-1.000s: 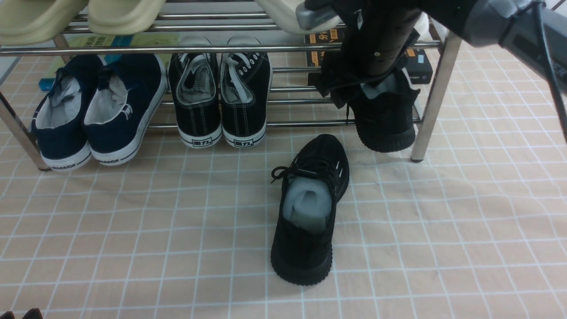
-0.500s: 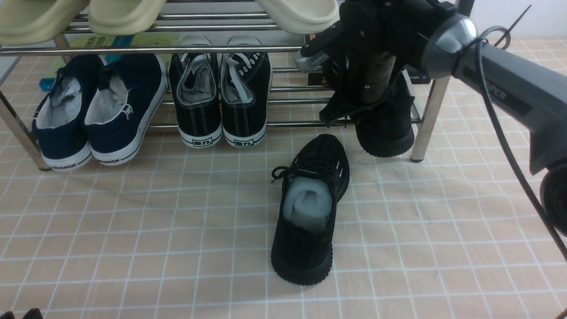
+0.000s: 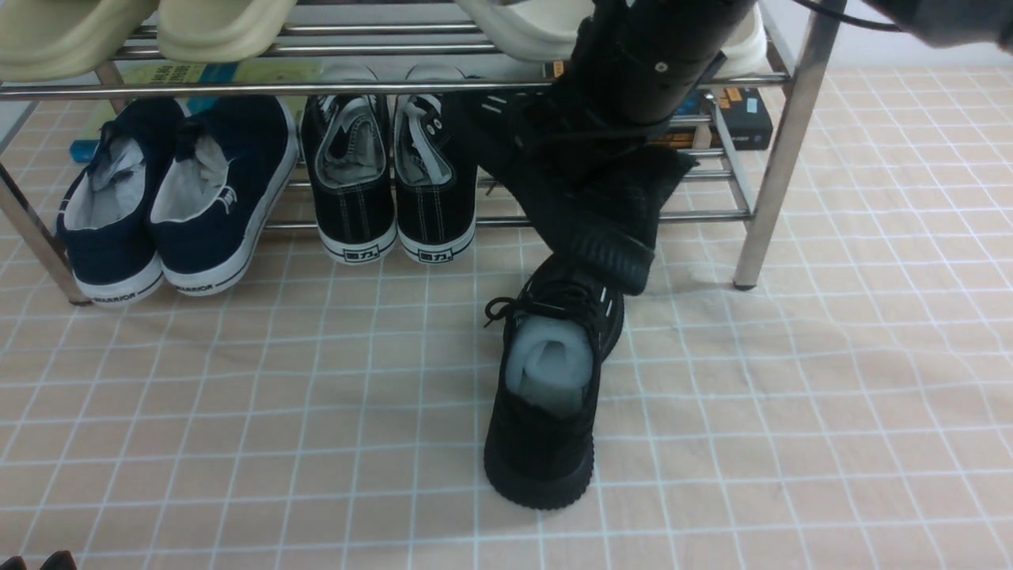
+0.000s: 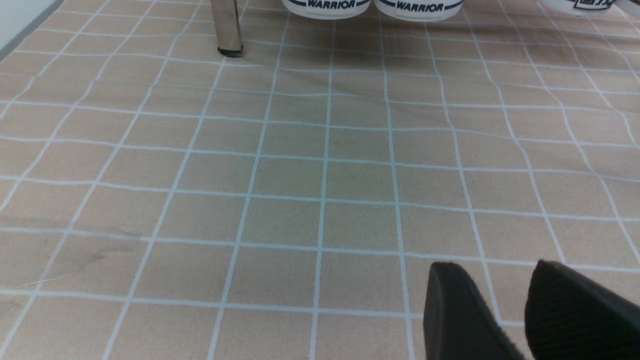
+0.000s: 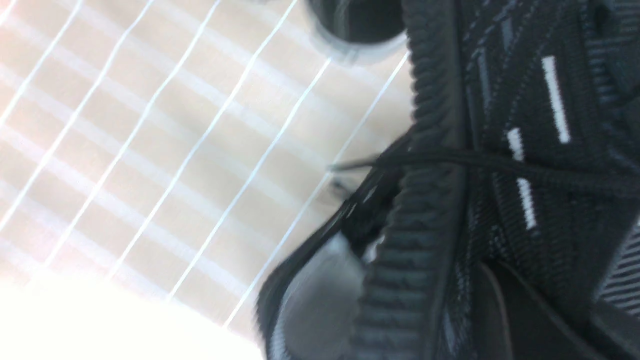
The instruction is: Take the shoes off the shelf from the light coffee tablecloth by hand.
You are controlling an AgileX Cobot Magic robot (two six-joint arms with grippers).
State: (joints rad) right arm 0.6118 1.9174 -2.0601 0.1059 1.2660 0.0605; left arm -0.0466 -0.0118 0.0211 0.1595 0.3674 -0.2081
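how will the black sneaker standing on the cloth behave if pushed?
The black sneaker would probably slide upright rather than roll, given its broad sole. Its ribbed sole edge hints at some grip on the cloth, which might wrinkle. The knit-looking upper may give, though the grey padding inside should limit that.

Shoe-display setting, perhaps a shop (shoes line a metal rack (image 3: 779, 170)).

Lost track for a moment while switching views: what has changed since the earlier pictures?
The right pincer has carried the held all-black knit sneaker leftward from the rack's right end, tilting it. The other all-black sneaker, on the tan gridded cloth, stayed put.
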